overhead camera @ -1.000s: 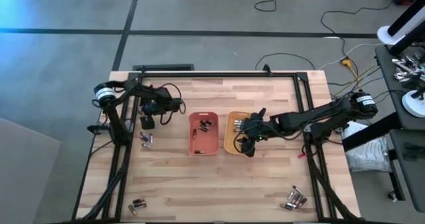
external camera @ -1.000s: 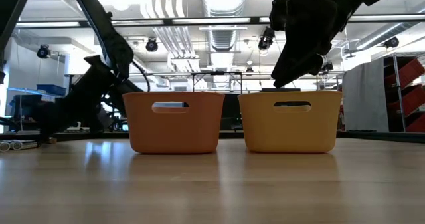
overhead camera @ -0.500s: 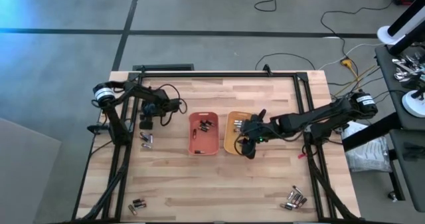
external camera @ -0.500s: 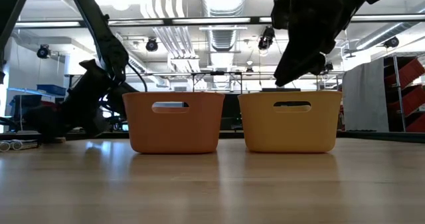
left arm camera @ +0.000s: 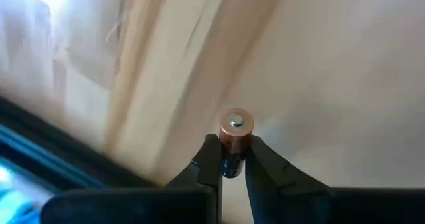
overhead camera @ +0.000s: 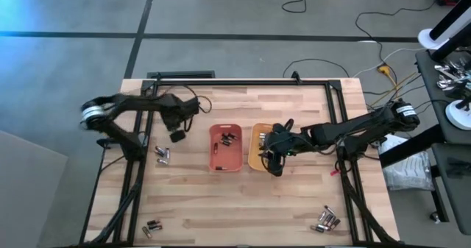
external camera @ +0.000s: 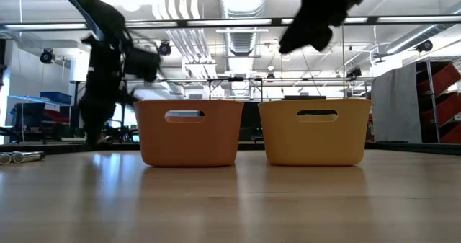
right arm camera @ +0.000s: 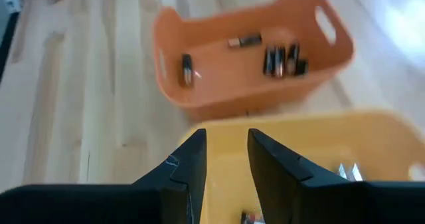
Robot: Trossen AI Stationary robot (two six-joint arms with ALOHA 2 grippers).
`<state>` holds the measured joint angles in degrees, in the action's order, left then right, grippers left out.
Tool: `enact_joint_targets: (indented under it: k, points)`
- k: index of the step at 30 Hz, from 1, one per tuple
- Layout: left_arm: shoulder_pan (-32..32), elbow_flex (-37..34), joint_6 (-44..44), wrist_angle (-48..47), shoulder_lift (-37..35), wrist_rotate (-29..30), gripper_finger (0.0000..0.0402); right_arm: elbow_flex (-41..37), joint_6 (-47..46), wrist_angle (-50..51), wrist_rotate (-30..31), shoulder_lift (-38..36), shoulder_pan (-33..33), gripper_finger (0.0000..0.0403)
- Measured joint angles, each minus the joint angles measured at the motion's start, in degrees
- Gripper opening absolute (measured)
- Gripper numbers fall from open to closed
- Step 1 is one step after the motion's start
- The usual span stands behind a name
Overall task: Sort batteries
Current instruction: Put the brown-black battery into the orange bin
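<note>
Battery (left arm camera: 236, 127), copper-topped: rigid, smooth, roll-prone, we judge. Left gripper (left arm camera: 230, 163) clamps its body, cap projecting beyond the fingertips. Right gripper (right arm camera: 226, 159): parted, empty.

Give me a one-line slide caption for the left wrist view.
Left gripper pinching a copper-topped battery between its fingers, held above the wooden table.

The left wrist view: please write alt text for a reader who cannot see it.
The left gripper is shut on a coppery battery, held end-on between its two dark fingers. Behind it lies a blurred pale wooden table.
</note>
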<state>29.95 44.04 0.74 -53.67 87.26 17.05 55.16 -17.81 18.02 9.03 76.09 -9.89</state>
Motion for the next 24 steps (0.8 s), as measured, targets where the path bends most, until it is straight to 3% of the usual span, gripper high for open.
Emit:
enact_joint_targets:
  k: [4, 7, 10, 14, 20, 24]
  points:
    - [-1.35, -1.93, -5.31, 10.05, -13.64, -6.67, 0.0021, 1.20, 7.59, -5.84, 2.47, 0.96, 0.03, 0.0089]
    - [-2.13, -5.79, -8.42, 21.49, -23.49, -12.88, 0.0021, 0.19, 12.33, -15.50, 6.00, 2.92, 0.24, 0.0081]
    - [-3.38, -10.76, -12.54, 35.87, -31.31, -19.24, 0.0021, -0.22, 18.24, -25.49, 5.90, 5.92, 1.04, 0.0084]
    - [-7.75, -17.92, -16.96, 58.26, -36.83, -21.85, 0.0021, 1.43, 21.82, -37.44, 2.71, 11.21, 2.68, 0.0115]
    - [-14.61, -21.49, -17.51, 73.39, -37.47, -19.77, 0.0021, 13.11, 19.21, -28.46, 1.03, 19.36, 5.55, 0.0188]
    - [-15.98, -20.33, -17.91, 65.53, -37.19, -15.98, 0.0021, 18.69, 21.12, -22.01, -4.53, 20.34, 5.14, 0.0218]
